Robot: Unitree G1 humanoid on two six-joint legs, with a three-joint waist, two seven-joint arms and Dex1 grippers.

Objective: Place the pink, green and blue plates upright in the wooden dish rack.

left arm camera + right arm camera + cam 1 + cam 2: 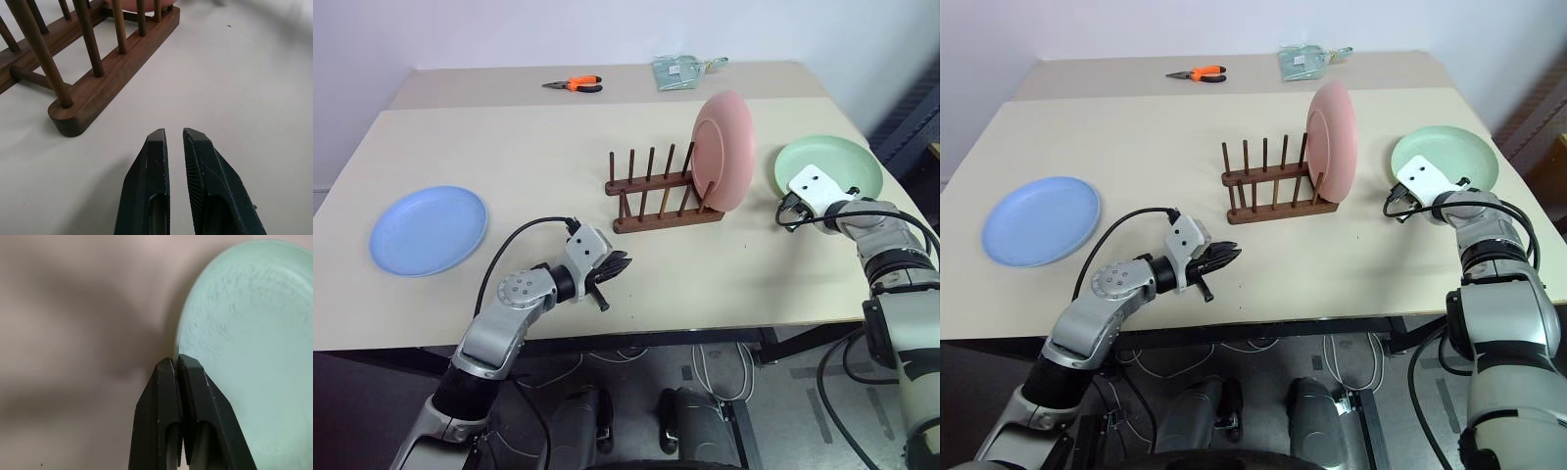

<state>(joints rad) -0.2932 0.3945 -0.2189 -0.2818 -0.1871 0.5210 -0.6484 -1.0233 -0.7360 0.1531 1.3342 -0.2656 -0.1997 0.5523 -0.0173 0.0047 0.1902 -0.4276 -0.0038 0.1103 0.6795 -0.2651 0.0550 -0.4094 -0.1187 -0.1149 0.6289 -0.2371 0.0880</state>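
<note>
The pink plate (723,149) is stood upright in the right end of the wooden dish rack (656,191), mid-tabletop. The green plate (832,168) is lain flat near the right edge, its near rim pinched by the closed right gripper (177,363). The blue plate (428,229) is lain flat near the left edge. The left gripper (173,138) is held nearly closed and empty near the front edge.

You'll find no readable text, no labels but a small white one on the teal item at the back edge, no brands, no numbers, no signs on anything here
</note>
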